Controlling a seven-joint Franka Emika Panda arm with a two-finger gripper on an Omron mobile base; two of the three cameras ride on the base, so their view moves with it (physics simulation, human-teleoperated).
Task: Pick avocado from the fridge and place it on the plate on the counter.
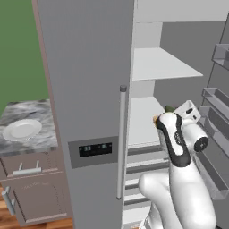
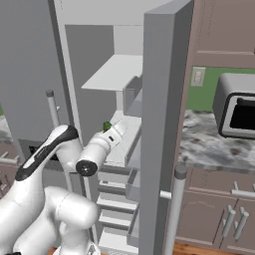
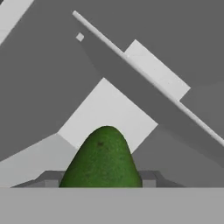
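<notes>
The claw [image 2: 110,130] sits inside the open fridge [image 1: 89,67] with the avocado [image 3: 103,159] between its fingers, just above the middle shelf [image 1: 143,114]. The upper shelf [image 1: 161,65] hangs overhead with open air between. The open door's bins [image 1: 214,112] crowd the right side. The closed left door and its handle [image 1: 120,143] stand between the compartment and the plate [image 1: 21,129] on the counter [image 1: 31,109].

Dark green avocado [image 3: 105,159] between closed jaws, inside fridge [image 1: 89,89].
</notes>
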